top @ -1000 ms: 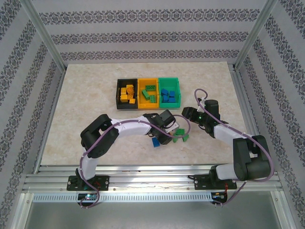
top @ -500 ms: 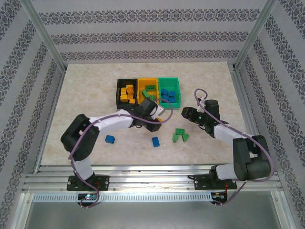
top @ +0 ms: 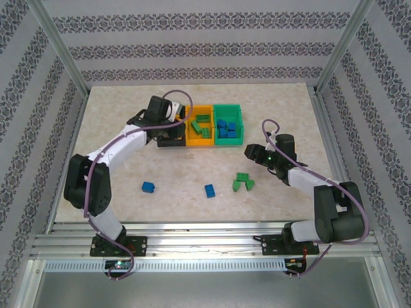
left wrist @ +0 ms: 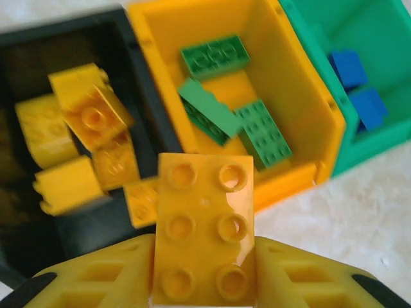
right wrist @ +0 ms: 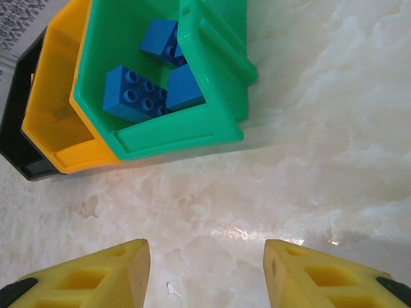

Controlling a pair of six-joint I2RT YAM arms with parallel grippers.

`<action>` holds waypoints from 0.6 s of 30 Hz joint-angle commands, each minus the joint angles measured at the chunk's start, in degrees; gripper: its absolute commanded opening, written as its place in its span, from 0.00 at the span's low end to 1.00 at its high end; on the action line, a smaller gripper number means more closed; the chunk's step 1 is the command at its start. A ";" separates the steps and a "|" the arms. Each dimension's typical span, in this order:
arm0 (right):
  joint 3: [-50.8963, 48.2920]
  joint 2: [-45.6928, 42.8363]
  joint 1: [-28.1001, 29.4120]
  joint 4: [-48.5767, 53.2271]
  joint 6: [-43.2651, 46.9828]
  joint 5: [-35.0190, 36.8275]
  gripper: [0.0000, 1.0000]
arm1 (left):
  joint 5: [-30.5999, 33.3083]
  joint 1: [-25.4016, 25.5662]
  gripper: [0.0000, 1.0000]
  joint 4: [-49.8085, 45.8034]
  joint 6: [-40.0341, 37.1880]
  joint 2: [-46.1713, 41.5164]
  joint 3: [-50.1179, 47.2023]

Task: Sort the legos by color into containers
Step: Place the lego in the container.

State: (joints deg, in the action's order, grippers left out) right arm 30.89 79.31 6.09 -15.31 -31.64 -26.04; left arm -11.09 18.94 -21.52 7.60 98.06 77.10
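My left gripper point(left wrist: 205, 260) is shut on a yellow-orange lego point(left wrist: 204, 224), studs up, held just in front of the black container point(left wrist: 70, 32), which holds several yellow legos point(left wrist: 90, 109). From above, the left gripper point(top: 171, 127) hangs over the black container point(top: 168, 142). The orange container point(top: 200, 125) holds green legos point(left wrist: 215, 54); the green container point(top: 229, 122) holds blue legos point(right wrist: 131, 93). My right gripper point(top: 252, 153) stands open above bare table, right of and in front of the green container point(right wrist: 173, 138). Loose on the table lie two blue legos point(top: 148, 187) point(top: 210, 190) and a small cluster of green legos point(top: 242, 183).
The three containers stand joined in a row at the back middle of the marble-look tabletop point(top: 115, 160). Metal frame posts point(top: 64, 58) and patterned walls close in the sides. The loose legos lie between the two arms, nearer the front.
The left arm has swung from the middle of the table back to the black container, carrying the yellow-orange lego. The loose blue legos it covered now show. The right arm has not moved.
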 commanded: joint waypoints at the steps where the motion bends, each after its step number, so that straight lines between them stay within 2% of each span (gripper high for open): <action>1: -0.57 0.67 -0.81 -1.56 -0.67 -0.91 0.51 | 4.00 -1.71 0.37 -6.15 -0.51 3.70 4.99; 4: -0.75 0.47 -0.85 -1.64 -0.68 -0.85 0.51 | 6.64 -3.72 0.35 -8.63 -0.87 6.66 8.88; 8: -0.85 0.14 -0.81 -1.62 -0.74 -1.00 0.51 | 4.17 -6.87 0.33 -6.61 -0.22 9.06 10.34; 12: -0.75 0.32 -0.81 -1.56 -0.62 -0.83 0.51 | 3.64 -7.49 0.35 -8.78 -1.05 12.69 14.75; 13: -0.83 0.27 -0.81 -1.56 -0.62 -0.94 0.51 | 3.77 -7.43 0.38 -8.88 -1.18 13.32 15.25; 15: -0.84 0.15 -0.81 -1.57 -0.62 -0.78 0.51 | 3.98 -7.45 0.52 -9.03 -1.03 14.06 16.07; 18: -0.75 0.32 -0.90 -1.24 -0.44 -0.51 0.51 | 2.56 -7.46 0.58 -10.04 -1.00 14.37 16.82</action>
State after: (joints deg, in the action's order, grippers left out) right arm 30.87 79.31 6.00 -15.29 -31.70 -26.06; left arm -7.46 11.29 -28.73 7.14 112.16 91.81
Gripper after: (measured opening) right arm 0.506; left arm 0.572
